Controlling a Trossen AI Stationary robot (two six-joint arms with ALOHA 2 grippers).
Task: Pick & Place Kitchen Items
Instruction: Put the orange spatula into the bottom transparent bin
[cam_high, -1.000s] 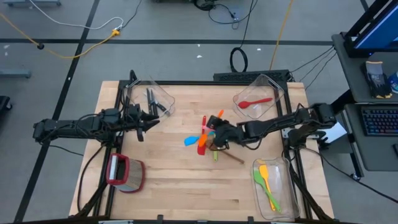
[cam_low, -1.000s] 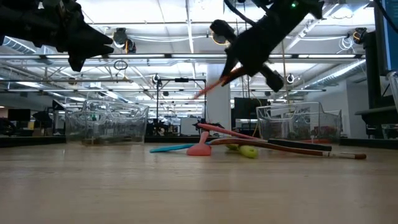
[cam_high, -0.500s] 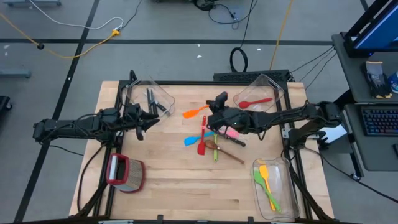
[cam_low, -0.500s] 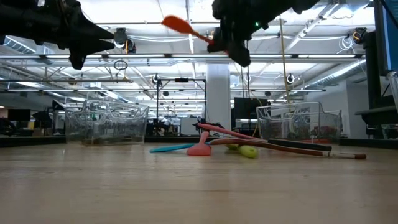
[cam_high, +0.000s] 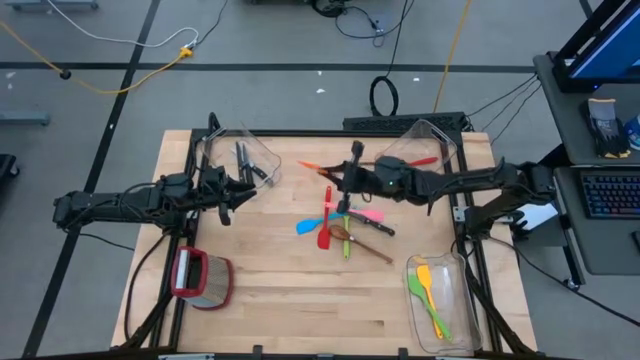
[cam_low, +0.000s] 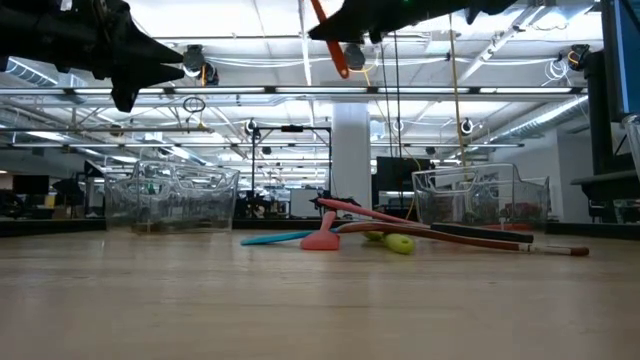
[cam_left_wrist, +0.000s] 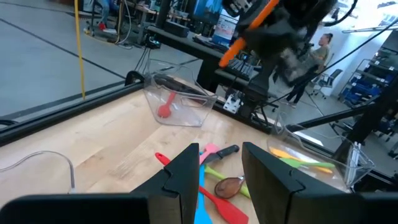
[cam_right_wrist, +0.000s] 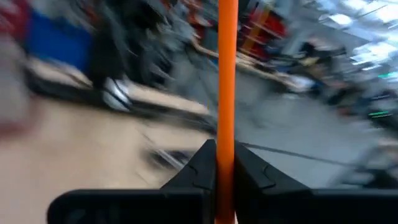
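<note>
Near the middle of the wooden worktop (cam_high: 270, 290) lies a loose pile of utensils (cam_high: 342, 226): blue, red, pink and green pieces crossed over each other. Above it, raised clear of the worktop, the right pincer (cam_high: 347, 178) is clamped on an orange spatula (cam_high: 318, 167). Farther left, the left pincer (cam_high: 243, 192) hovers beside a clear bin (cam_high: 240, 160) holding black-handled knives (cam_high: 244, 157), its fingers partly apart and holding nothing.
</note>
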